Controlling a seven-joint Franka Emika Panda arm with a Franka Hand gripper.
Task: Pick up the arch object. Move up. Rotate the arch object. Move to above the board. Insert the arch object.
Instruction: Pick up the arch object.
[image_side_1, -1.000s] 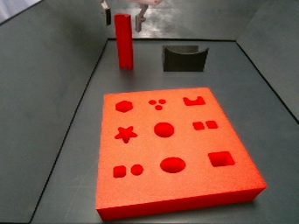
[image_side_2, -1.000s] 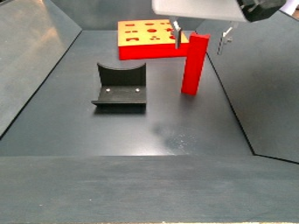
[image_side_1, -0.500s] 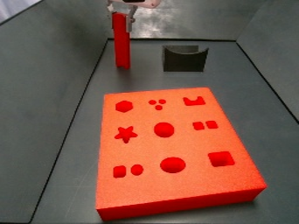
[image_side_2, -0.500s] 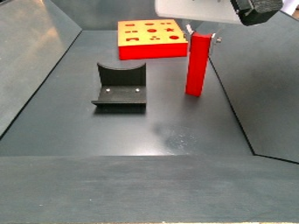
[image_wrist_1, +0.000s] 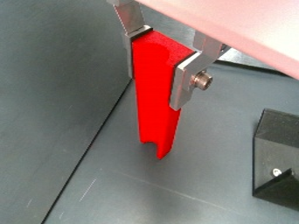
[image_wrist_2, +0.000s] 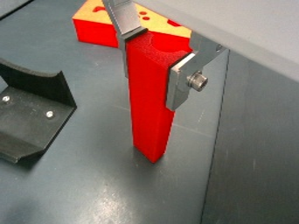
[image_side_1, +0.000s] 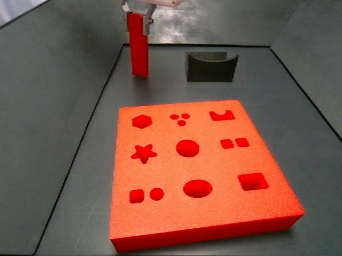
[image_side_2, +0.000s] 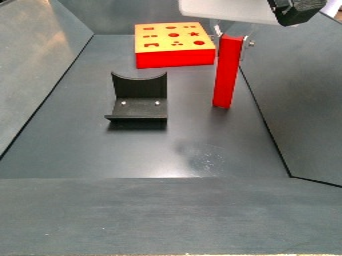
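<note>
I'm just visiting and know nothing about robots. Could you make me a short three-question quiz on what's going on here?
1. True or false: the gripper has its fingers on either side of the arch object.
2. Where does the arch object's lower end sit: on the floor or on the board?
3. What dark thing stands near the arch object?

Key
1. True; a finger presses each side.
2. On the floor.
3. The fixture.

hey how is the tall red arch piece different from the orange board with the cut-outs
The arch object stands upright as a slim, tall block; the board lies flat as a wide, thick slab. The arch object's long faces look plain, while the board's top carries recessed shapes. The gripper has its fingers on either side of the arch object's upper part; nothing touches the board. The arch object is deeper red, the board more orange. Both look matte and rest on the same dark floor.
</note>
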